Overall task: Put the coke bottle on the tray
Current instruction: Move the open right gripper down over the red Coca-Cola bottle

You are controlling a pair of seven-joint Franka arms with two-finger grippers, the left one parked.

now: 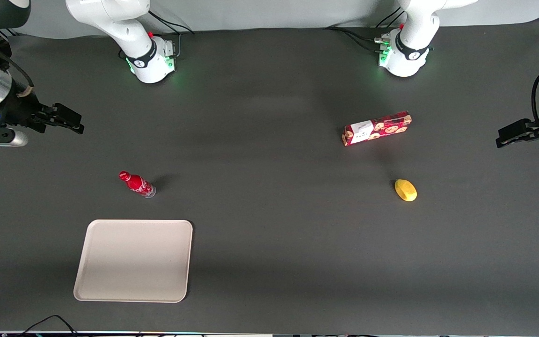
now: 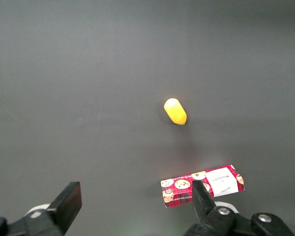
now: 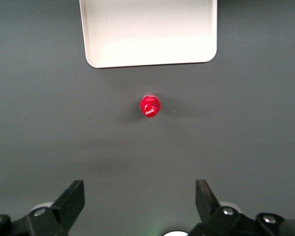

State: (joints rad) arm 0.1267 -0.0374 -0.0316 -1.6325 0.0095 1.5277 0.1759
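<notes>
Dark grey table [image 1: 269, 243], matte and flat, with white arm bases along the edge farthest from the front camera. Coke bottle [image 1: 136, 183] upright on the bare surface, red cap up, toward the working arm's end of the table; seen straight down onto its cap in the right wrist view [image 3: 150, 105]. Tray [image 1: 134, 260] flat near the table edge closest to the front camera, also toward the working arm's end; cream, rounded corners, low rim, nothing on it. Bottle just beside the tray's edge but apart from it, farther from the front camera than the tray, dark surface visible between them in the right wrist view [image 3: 148, 34]. Gripper [image 1: 70, 120] raised above the table near the working arm's end edge, farther from the front camera than the bottle and well apart from it; fingers [image 3: 71, 199] spread wide, gripping nothing. Cookie box [image 1: 377, 128] lying flat toward the parked arm's end, red with cookie pictures and a white label. Lemon [image 1: 405, 190] near the box, closer to the front camera than it, not touching it; both also in the left wrist view, lemon [image 2: 175, 111] and box [image 2: 202, 186].
</notes>
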